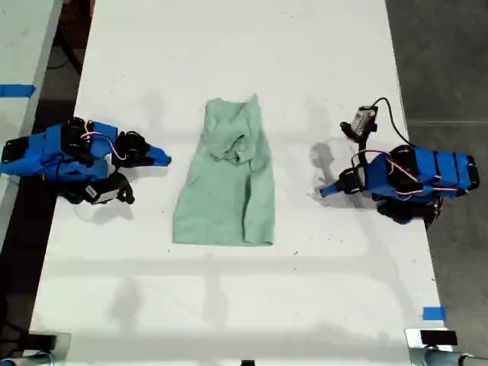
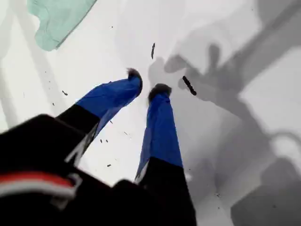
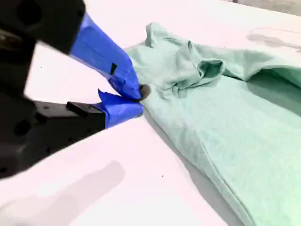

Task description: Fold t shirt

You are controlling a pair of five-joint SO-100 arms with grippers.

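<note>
The white worktop (image 1: 229, 290) carried the t shirt (image 1: 227, 177), lying rumpled at its centre, between both arms. My second end effector (image 3: 136, 101) sat just beside the shirt's edge, apparently nearly closed on nothing. My first end effector (image 2: 146, 89) stood slightly parted, empty, on bare worktop.

Exterior view: overhead, looking straight down on the white counter (image 1: 229, 305), far enough to take in both arms. First wrist view: close, looking down along my first gripper (image 2: 146, 87) at bare counter. Second wrist view: low, close, facing the t shirt (image 3: 225, 113), which all views share.
</note>
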